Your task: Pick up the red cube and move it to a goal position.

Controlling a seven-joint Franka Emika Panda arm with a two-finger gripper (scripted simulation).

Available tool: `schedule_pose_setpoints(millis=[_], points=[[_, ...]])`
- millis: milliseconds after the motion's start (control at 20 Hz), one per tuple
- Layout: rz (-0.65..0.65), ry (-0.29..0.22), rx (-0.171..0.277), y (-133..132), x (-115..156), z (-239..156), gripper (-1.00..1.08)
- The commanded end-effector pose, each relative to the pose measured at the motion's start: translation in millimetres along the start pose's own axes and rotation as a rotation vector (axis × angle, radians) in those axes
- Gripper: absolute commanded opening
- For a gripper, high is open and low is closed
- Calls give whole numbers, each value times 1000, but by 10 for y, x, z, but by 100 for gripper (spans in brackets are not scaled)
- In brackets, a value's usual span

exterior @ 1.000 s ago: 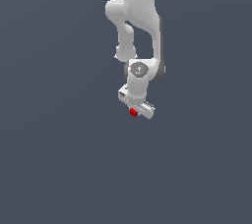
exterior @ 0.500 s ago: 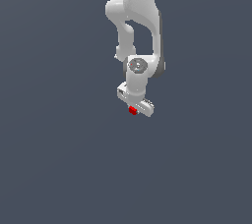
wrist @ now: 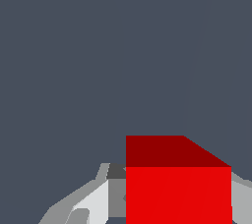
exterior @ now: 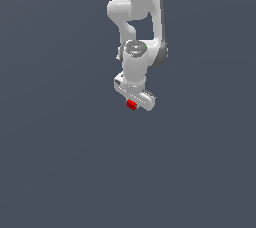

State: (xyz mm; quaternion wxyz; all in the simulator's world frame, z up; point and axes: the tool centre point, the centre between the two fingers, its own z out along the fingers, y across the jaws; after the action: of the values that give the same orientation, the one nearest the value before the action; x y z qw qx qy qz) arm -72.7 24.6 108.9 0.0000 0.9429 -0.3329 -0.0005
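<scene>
The red cube (exterior: pixel 131 105) is small and bright red, and peeks out under the white gripper's (exterior: pixel 132 104) crossbar in the exterior view. In the wrist view the red cube (wrist: pixel 177 183) fills the space between the two grey-white fingers (wrist: pixel 93 201), which press on its sides. The gripper (wrist: pixel 172 203) is shut on the cube. The white arm (exterior: pixel 137 32) comes down from the top of the exterior view. I cannot tell whether the cube touches the floor.
A plain dark grey-blue surface (exterior: pixel 60 162) fills both views. No goal marker and no other object shows.
The arm and gripper with the red cube have moved slightly upward in the exterior view. The grip on the cube is unchanged.
</scene>
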Motion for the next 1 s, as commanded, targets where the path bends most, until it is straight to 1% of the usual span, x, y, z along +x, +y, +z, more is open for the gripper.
schedule_pose_setpoints(millis=[0, 950], points=[[0, 1, 1, 46, 47, -254, -100], [1, 1, 0, 397, 447, -2247, -100]])
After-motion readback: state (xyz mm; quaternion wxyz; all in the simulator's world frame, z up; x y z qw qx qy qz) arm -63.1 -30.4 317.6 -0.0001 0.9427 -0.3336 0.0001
